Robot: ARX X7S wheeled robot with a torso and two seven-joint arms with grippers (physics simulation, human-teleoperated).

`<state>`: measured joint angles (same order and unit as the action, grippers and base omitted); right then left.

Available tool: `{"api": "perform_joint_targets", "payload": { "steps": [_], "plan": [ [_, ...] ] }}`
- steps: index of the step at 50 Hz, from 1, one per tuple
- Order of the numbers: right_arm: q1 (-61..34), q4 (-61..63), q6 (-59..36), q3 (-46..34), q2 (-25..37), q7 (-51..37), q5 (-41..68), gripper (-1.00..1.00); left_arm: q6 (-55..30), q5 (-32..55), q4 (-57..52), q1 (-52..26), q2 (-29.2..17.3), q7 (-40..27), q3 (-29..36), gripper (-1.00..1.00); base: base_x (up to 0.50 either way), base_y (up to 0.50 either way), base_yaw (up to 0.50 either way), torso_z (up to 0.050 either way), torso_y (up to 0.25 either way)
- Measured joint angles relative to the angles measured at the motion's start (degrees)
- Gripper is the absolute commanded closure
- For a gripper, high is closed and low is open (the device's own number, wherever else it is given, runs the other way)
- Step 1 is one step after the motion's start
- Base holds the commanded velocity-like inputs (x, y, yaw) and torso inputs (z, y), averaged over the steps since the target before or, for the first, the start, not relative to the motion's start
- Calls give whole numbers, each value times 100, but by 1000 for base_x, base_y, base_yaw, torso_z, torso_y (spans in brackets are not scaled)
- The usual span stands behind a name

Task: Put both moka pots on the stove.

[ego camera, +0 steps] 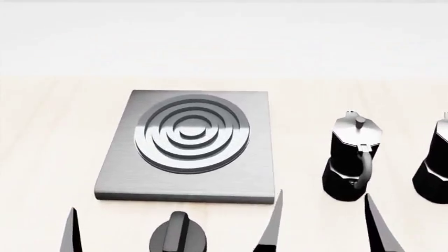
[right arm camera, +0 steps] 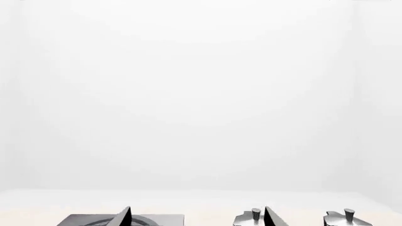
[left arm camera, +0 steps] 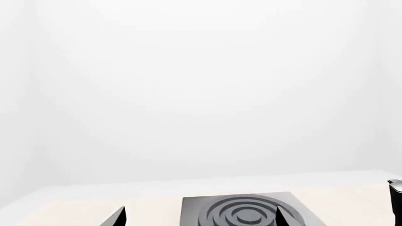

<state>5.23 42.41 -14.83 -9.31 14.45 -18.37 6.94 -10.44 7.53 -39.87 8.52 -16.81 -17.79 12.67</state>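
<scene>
Black fingers on both grippers, left (ego camera: 171, 226) and right (ego camera: 326, 223), stand spread and grasp nothing; we hold them low at the near worktop (ego camera: 49, 131) edge. A round knob (ego camera: 178, 233) sits between our left fingers. Stove (ego camera: 189, 144): bare, centre-left. Near pot (ego camera: 353, 157): upright, right of the stove and apart from it, handle toward us. Second pot (ego camera: 435, 163): further right, cut by the frame. Risk, as we judge it: a finger clipping the handle or narrow waist could tip the near pot into its neighbour.
</scene>
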Motion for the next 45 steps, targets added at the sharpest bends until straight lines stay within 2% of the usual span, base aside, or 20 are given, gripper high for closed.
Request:
{"api": "perform_joint_targets", "payload": {
  "steps": [11, 20, 34, 45],
  "plan": [
    [-1108, 346, -1411, 481, 120, -126, 604, -100, 17, 48, -3, 0, -42, -34, -3, -100, 0, 0, 0, 0, 0],
    [-2134, 105, -2411, 773, 304, -54, 1046, -100, 12, 81, -27, 1, -76, -68, -8, -100, 0, 0, 0, 0, 0],
    [-3669, -1468, -3458, 884, 690, 586, 1616, -100, 8, 133, -48, -14, -127, -121, -32, -100, 0, 0, 0, 0, 0],
    [-4509, -2879, -3946, 622, 979, 1132, 1763, -100, 18, 132, -71, -7, -170, -172, -44, -100, 0, 0, 0, 0, 0]
  ]
}}
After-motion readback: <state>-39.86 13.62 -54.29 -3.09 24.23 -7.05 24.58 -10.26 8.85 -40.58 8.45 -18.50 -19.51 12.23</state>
